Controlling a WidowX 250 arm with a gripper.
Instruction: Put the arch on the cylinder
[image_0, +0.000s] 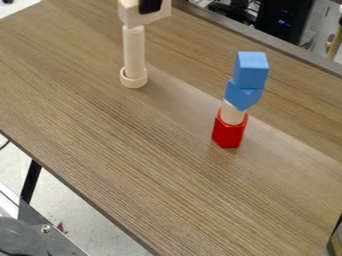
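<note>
1. A black robotic gripper (150, 6) hangs at the top edge, between eleven and twelve o'clock; whether it grips or has let go, one cannot tell.
2. Against it is a pale, blocky wooden arch (135, 19), partly cut off by the edge, its underside appearing to meet the slim, pale wooden cylinder (134, 47) beneath. The cylinder stands upright in a pale wooden ring (135, 84) at eleven o'clock.
3. The step in hand, by all appearances, is seating and release. The arch looks to overhang toward three o'clock, so a slight nudge toward nine, kept level, may balance it better. Light downward contact, an even release and a straight lift should suit; sideways drag could topple the slender column.
4. At two o'clock rises a stack: glossy red block (228, 134), pale cylindrical piece (232, 114), blue pointed block (243, 95) and blue cube-like block (252, 70), on the brown wood-grain table (160, 170).
5. No brand, label or lettering is legible on the blocks. Small blue lights mark a black equipment case (284, 12) at one o'clock.
</note>
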